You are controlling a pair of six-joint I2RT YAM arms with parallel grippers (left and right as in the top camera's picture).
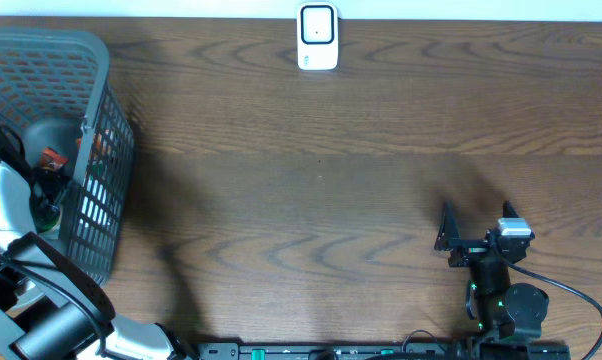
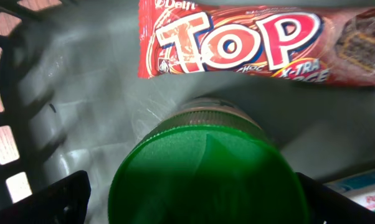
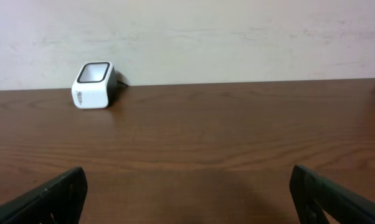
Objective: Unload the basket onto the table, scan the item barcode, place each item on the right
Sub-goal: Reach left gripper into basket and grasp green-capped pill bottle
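Far left on the table (image 1: 381, 150), basket (image 1: 101, 60) with a snack bar (image 2: 262, 43) lying just beside a capped bottle (image 2: 206, 174) inside; at the far edge, centre, scanner (image 1: 318, 37) standing well apart from it.

Two-armed robot at work: the left arm (image 1: 3, 205) rises from its base at the lower left of the overhead view, its white forearm stretched forward and its wrist tipped steeply downward. The left gripper (image 2: 197, 202) is spread wide, and its dark fingers (image 2: 47, 199) show only in the bottom corners of the wrist view. The right arm (image 1: 501, 295) sits folded low by its base at the lower right, wrist level and facing ahead. The right gripper (image 3: 190, 196) also gapes to full width, its black fingertips (image 3: 340, 199) far apart.
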